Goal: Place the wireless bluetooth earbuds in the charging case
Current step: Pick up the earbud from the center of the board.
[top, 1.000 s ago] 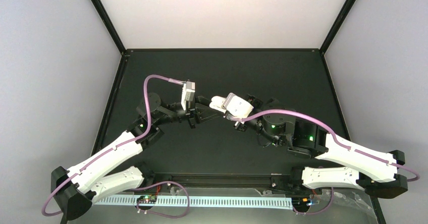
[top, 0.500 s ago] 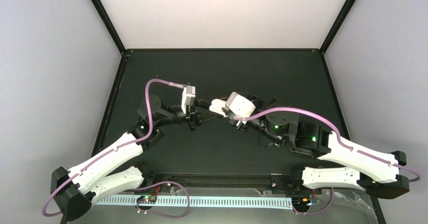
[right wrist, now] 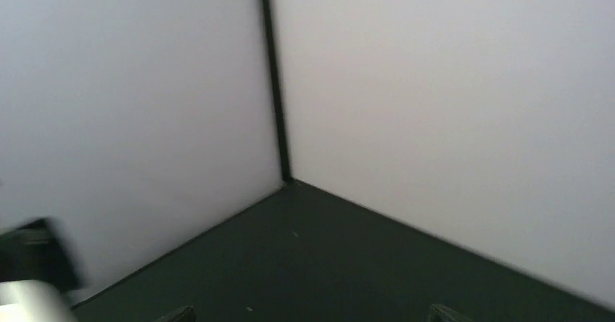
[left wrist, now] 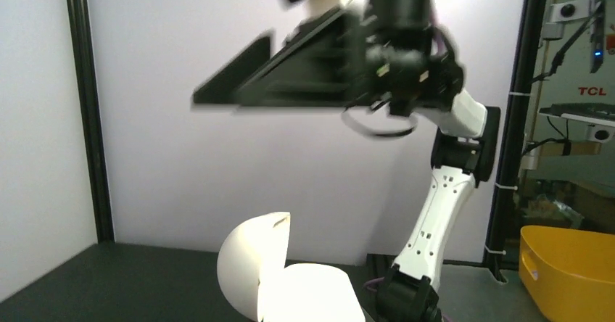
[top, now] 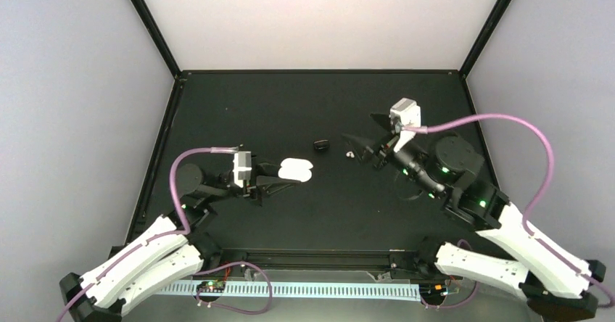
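My left gripper [top: 279, 180] is clenched on the white charging case [top: 296, 170], which stands open just past my fingertips. My right gripper [top: 361, 138] is spread wide and empty, a tiny white earbud [top: 350, 154] lying loose just beside it. That bud looks left to seat; the case's inside is too bright to read

The case [top: 296, 170] is held above the table [top: 239, 104], left of centre; a small item [top: 321, 145] sits behind-right of it, and an earbud [top: 349, 154] lies farther right.
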`<action>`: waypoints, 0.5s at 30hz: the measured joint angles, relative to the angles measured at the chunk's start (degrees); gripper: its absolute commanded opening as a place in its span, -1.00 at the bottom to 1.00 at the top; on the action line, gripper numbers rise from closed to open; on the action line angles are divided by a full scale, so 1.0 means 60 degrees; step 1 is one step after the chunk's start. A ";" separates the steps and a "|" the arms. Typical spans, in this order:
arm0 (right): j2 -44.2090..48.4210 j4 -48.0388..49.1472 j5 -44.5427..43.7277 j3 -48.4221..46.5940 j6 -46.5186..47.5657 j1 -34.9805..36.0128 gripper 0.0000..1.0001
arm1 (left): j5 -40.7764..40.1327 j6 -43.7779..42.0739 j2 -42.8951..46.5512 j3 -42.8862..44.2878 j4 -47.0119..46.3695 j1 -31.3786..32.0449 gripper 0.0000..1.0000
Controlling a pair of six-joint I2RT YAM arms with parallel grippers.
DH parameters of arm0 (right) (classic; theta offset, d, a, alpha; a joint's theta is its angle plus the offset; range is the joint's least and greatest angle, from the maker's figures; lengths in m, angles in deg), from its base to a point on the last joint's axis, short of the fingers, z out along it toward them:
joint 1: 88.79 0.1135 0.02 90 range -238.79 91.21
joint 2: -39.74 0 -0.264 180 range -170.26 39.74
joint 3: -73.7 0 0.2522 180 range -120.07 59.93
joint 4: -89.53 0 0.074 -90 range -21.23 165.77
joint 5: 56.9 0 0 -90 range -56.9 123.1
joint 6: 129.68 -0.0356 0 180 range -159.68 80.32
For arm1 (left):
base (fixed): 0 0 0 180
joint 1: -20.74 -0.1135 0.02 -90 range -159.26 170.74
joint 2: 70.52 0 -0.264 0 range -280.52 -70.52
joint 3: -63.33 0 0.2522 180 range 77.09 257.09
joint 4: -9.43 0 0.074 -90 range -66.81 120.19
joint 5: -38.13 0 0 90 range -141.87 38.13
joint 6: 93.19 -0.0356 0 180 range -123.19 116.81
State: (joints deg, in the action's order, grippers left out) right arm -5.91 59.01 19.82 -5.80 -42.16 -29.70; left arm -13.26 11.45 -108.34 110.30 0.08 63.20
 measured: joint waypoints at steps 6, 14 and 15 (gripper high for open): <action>-0.0696 0.0251 0.0739 0.2098 -0.2521 -0.2969 0.40 | 0.0040 -0.0382 0.1049 -0.0080 0.0637 0.0000 -0.97; -0.2827 0.0860 0.1843 0.4838 -0.4819 -0.5475 0.15 | 0.0208 -0.0969 0.1821 -0.0331 0.1639 0.0000 -0.97; -0.3180 0.1049 0.1912 0.4838 -0.4954 -0.5581 0.13 | 0.0215 -0.1031 0.1861 -0.0346 0.1734 0.0000 -0.97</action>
State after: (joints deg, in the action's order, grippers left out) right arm -24.99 65.31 31.29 23.23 -71.88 -63.18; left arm -11.97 5.26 -97.18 108.23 10.48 63.20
